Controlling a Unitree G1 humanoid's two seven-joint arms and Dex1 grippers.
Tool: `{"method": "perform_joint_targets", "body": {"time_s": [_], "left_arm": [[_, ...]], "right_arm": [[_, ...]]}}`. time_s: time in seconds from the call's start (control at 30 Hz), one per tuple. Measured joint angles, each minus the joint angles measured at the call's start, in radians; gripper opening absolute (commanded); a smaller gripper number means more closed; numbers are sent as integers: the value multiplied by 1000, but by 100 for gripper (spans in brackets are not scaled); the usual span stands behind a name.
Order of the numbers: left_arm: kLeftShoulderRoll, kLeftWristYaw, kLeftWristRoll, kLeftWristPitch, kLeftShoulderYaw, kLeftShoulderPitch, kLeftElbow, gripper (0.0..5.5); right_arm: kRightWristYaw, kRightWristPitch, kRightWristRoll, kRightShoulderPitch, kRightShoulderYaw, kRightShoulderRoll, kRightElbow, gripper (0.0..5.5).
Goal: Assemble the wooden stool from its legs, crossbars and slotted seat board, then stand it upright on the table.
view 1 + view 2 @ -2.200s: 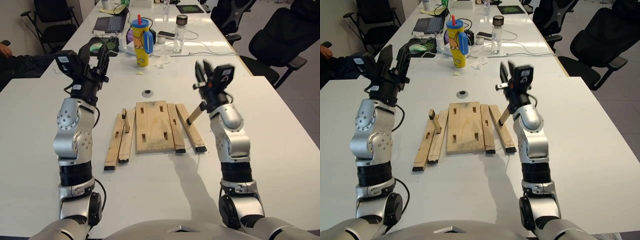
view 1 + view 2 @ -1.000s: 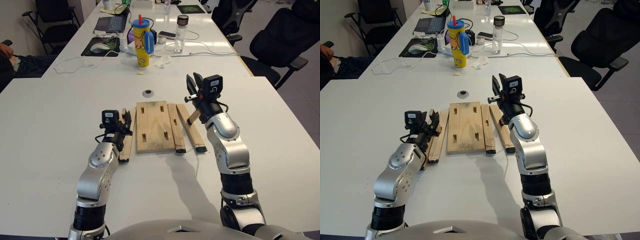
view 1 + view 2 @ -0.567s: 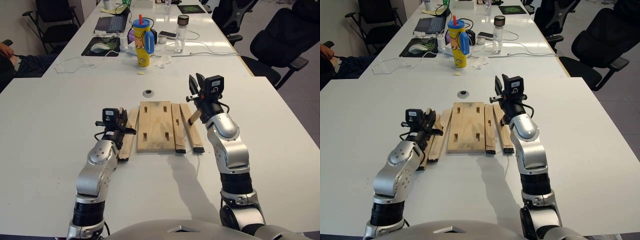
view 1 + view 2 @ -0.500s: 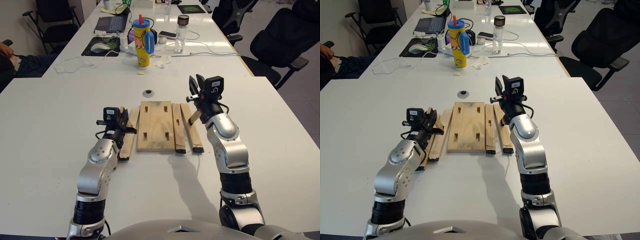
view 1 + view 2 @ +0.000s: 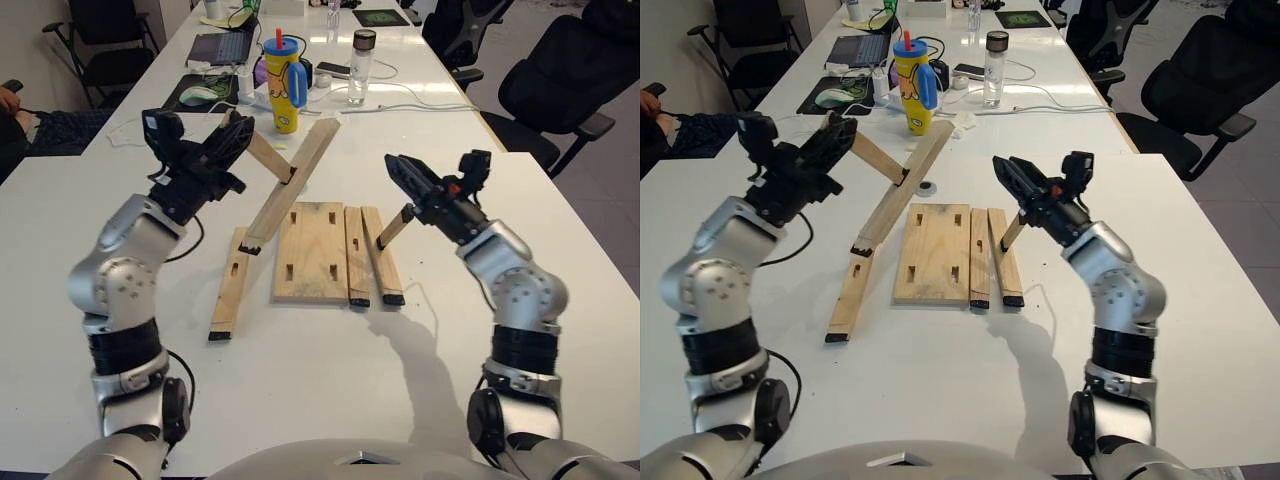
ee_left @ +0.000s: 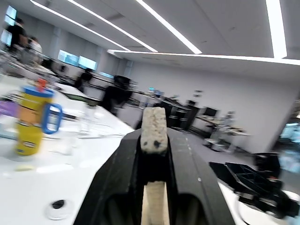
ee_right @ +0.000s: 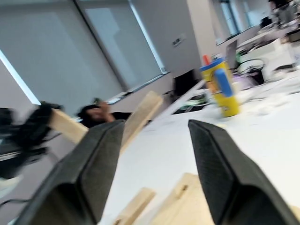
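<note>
Left end effector (image 5: 229, 143) clenched on crossbar (image 5: 270, 160); attached leg (image 5: 292, 183) tilted over desk (image 5: 330, 370). Right end effector (image 5: 396, 172) released, fingers spread, near seat board (image 5: 311, 252).

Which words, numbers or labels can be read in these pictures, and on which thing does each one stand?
No text can be read here.
Yellow cup: printed decoration, too small and blurred to read.
Clear bottle: no legible label.
Laptop: any print is too small to read.
Slotted seat board: bare wood, no marks seen.
</note>
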Motion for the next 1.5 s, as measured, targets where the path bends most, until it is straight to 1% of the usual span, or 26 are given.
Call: {"method": "perform_joint_targets", "body": {"time_s": [0.1,0.27,0.37,0.57,0.83,1.0,1.2,1.33,1.37,1.5], "left_arm": [[87,-64,-194,130,68,-61,71,43],[115,-82,-418,255,75,-110,112,43],[112,-55,-499,279,64,-116,124,43],[95,-11,-637,281,45,-111,130,43],[109,15,-695,280,15,-92,156,43],[124,18,-707,281,5,-90,165,43],[128,18,-728,287,-25,-69,156,43],[135,18,-734,287,-38,-62,146,43],[135,15,-727,283,-41,-61,140,43],[138,-34,-646,247,-53,-52,86,43]], "right_arm": [[34,144,178,1,-20,-39,-8,368],[-6,239,347,41,-20,-33,-30,371],[-50,254,437,46,-15,-11,-51,371],[-97,274,649,52,-8,-17,-85,371],[-118,262,795,65,4,-73,-106,371],[-114,234,830,68,9,-94,-105,371],[-114,198,815,68,42,-99,-104,371],[-103,192,810,68,61,-103,-105,314],[-98,192,809,69,62,-106,-105,289],[-82,191,790,84,65,-123,-105,230]]}}
